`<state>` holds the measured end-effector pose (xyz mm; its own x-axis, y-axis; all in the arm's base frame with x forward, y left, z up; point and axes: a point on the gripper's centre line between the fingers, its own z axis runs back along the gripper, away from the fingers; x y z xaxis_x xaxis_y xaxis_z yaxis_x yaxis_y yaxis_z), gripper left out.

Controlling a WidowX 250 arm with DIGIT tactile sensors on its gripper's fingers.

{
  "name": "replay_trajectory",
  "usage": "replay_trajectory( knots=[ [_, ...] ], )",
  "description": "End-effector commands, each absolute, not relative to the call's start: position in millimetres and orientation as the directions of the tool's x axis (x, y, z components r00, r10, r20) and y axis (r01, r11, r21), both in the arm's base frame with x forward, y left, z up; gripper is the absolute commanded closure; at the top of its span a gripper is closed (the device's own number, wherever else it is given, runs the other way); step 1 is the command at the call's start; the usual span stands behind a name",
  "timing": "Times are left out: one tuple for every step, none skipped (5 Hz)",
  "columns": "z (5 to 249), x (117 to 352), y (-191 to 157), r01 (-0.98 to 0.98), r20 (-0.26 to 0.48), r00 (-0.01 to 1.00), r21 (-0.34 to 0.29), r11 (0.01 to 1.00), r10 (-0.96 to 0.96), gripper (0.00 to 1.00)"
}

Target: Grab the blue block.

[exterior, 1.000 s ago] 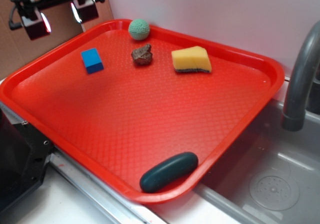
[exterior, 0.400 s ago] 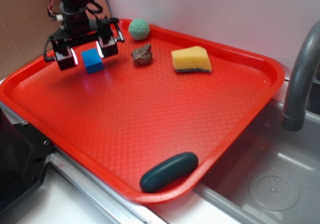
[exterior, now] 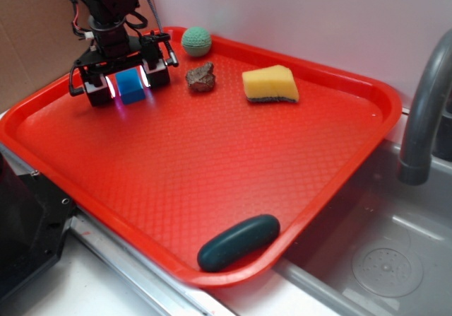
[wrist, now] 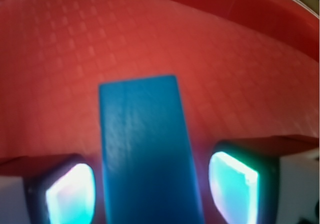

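Observation:
The blue block [exterior: 131, 87] rests on the red tray [exterior: 212, 153] near its far left corner. My gripper [exterior: 128, 84] has come down around it, one finger on each side, jaws open. In the wrist view the blue block [wrist: 147, 154] fills the middle between my two glowing fingertip pads [wrist: 70, 194], and a narrow gap shows on both sides, so neither pad touches it.
A brown rock [exterior: 201, 77], a green knitted ball [exterior: 196, 41] and a yellow sponge [exterior: 270, 84] lie along the tray's far side. A dark green oblong [exterior: 239, 242] sits at the near rim. A sink [exterior: 381, 259] and grey faucet [exterior: 424, 111] stand to the right.
The gripper dropped from above the tray's back left corner down over the blue block, and its fingers now straddle the block at tray level. The block has not moved.

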<state>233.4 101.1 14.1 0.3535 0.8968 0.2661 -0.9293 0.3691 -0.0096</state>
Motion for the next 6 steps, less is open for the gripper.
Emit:
replay_trajectory(
  knots=[
    [19.2,223.2,104.5,-0.930,0.273,0.353,-0.007,0.368,0.895,1.00],
    [41.7,226.6,100.2,-0.867,0.239,0.495,0.075,0.493,0.835,1.00],
    [82.5,229.3,79.1,-0.713,0.135,0.701,0.094,0.695,0.700,1.00],
    [128.3,216.6,31.4,-0.513,0.026,0.858,0.089,0.854,0.513,1.00],
    [159.4,190.4,-8.2,-0.285,0.020,0.958,0.012,0.958,0.285,1.00],
    [192.9,165.5,-21.1,-0.114,0.022,0.993,-0.067,0.991,0.115,1.00]
  ],
)
